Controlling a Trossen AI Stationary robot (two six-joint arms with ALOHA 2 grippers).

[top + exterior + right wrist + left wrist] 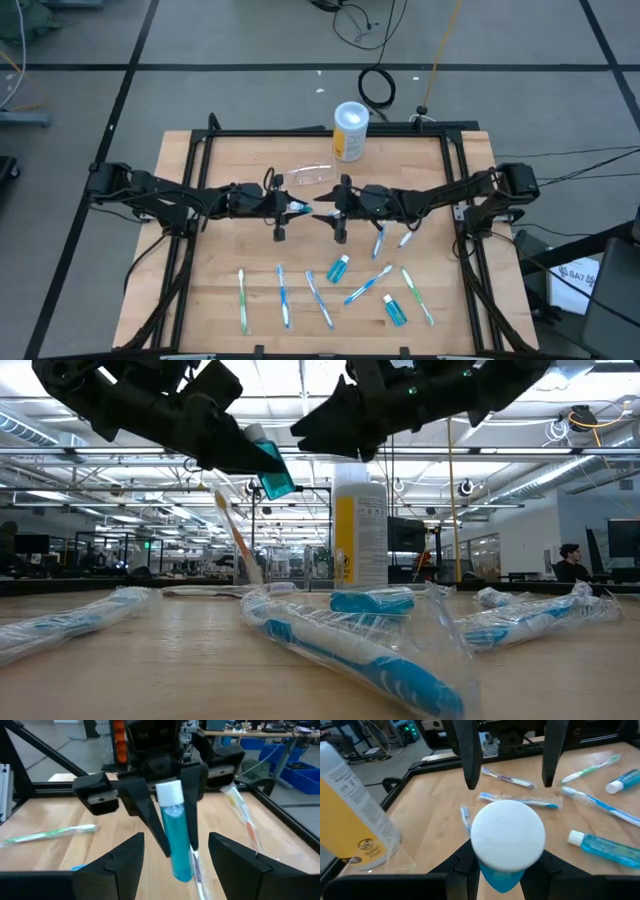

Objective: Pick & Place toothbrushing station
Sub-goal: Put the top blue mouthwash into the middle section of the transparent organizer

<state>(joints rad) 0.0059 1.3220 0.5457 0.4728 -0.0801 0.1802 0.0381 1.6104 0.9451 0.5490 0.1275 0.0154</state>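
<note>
The left tool [297,208] pinches a blue mouthwash bottle [300,208] above the worktop [230,160]; the right tool [325,213] faces it, spread. The clear cup [311,175] lies behind them beside the yellow container [350,133]; wrapped toothbrushes [283,296] lie scattered in front.

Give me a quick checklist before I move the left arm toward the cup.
1. Left gripper grips the blue bottle: ok, shut on it just below the white cap.
2. Right gripper is free of the bottle: ok, its fingers stand open on either side, not touching.
3. Clear cup is upright and ready to receive: cannot tell; from above it looks as if it lies on its side.
4. Yellow container leaves room near the cup: cannot tell; it stands upright close beside it.
5. Wrapped toothbrushes are out of the path: not all; most lie on the near side of the table, but one is at the back by the cup.
</note>
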